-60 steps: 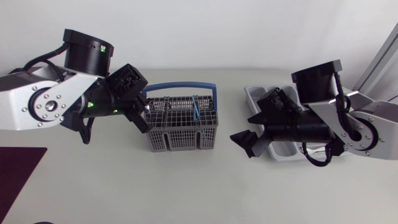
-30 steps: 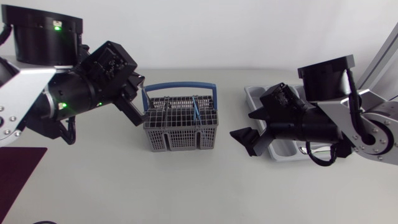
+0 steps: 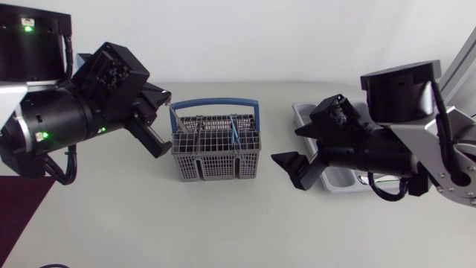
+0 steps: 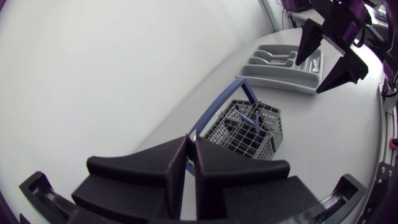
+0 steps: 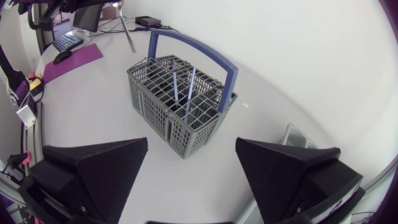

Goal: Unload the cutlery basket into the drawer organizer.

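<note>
From the overhead camera I see a pale counter (image 3: 223,223) with a grey wire-mesh cutlery basket (image 3: 216,152) standing upright near its middle, a blue handle (image 3: 216,104) arched over its far side. Two slim blue pieces (image 5: 186,93) stand nearly upright in the basket's inner compartments; I cannot tell what kind of cutlery they are. To the basket's right, set apart from it, lies the grey drawer organizer (image 3: 301,112), with my right arm covering most of it. My left wrist camera shows the organizer's long compartments with some pale cutlery lying in them, too small to name. My left arm comes in from the left and sits high beside the basket's left end. My left gripper (image 4: 188,142) has its two broad black fingers pressed almost together, with only a thin slit between them. It grips a thin silver utensil (image 5: 129,34) that hangs down from the fingertips near the blue handle's left end. I cannot tell whether it is a knife, fork or spoon. My right arm comes in from the right, over the organizer. My right gripper (image 5: 191,142) is spread wide and holds nothing, pointing toward the basket from the gap between basket and organizer, touching neither. A dark purple mat (image 3: 22,201) lies on the counter at its left edge, well apart from the basket.
</note>
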Motion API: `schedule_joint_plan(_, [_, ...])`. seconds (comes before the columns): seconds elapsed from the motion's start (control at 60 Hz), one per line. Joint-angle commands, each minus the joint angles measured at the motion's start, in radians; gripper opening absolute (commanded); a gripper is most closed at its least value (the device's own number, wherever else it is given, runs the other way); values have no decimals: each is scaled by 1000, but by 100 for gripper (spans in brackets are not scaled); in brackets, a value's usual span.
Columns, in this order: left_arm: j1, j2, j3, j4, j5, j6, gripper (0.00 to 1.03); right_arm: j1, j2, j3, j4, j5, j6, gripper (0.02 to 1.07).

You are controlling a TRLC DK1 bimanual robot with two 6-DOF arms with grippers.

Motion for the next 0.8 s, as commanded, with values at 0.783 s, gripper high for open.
schedule_joint_plan(0.783, [30,154,135,-141,364,-354,11,288,-70,-24,28,145,-27,103])
